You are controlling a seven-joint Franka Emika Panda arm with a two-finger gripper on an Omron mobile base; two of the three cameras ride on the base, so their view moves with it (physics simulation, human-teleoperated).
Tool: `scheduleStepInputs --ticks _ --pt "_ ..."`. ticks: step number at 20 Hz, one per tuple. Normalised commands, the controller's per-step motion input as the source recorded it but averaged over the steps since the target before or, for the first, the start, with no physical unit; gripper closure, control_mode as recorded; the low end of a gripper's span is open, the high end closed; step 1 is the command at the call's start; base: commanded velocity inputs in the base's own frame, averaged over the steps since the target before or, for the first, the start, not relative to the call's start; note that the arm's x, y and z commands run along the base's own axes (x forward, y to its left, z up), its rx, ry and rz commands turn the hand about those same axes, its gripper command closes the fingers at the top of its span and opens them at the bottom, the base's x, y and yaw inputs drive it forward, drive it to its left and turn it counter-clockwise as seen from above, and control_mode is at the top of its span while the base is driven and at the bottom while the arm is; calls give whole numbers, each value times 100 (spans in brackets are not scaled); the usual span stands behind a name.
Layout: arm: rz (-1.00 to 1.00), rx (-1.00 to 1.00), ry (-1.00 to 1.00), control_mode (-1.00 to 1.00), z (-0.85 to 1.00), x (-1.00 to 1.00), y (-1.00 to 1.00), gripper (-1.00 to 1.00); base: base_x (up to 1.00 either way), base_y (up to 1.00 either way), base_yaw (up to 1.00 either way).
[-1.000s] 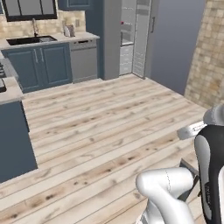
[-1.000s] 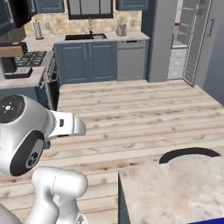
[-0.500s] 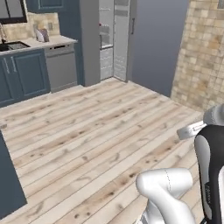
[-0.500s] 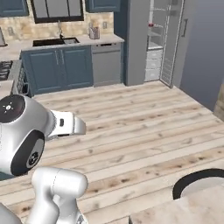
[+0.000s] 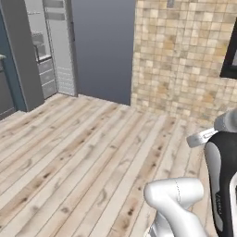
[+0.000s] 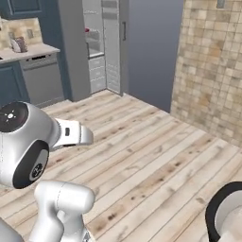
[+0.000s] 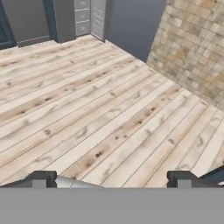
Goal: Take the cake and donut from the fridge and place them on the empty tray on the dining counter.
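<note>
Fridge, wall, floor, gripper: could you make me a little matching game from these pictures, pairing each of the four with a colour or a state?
Things:
1. fridge
2. wall
3. floor
4. gripper

Colours or states:
A. light wooden planks
B. tan stone tiles
C. jaws wide apart, nothing between them
D. grey, door standing open, shelves showing

Pairs: 1-D, 2-B, 3-A, 4-C
</note>
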Motion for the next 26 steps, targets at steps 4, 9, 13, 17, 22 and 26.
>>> scheduleStepInputs --ticks 4,9,13,17,22,26 --pt "0 0 0 100 0 0 0 -100 100 38 -35" --pt "0 0 0 100 0 0 0 -100 100 23 13" --pt "0 0 0 100 0 0 0 -100 100 4 35" --pt "0 0 0 100 0 0 0 -100 100 0 43" --pt "0 0 0 100 0 0 0 -100 100 -14 43" --pt "0 0 0 100 0 0 0 -100 100 -28 31"
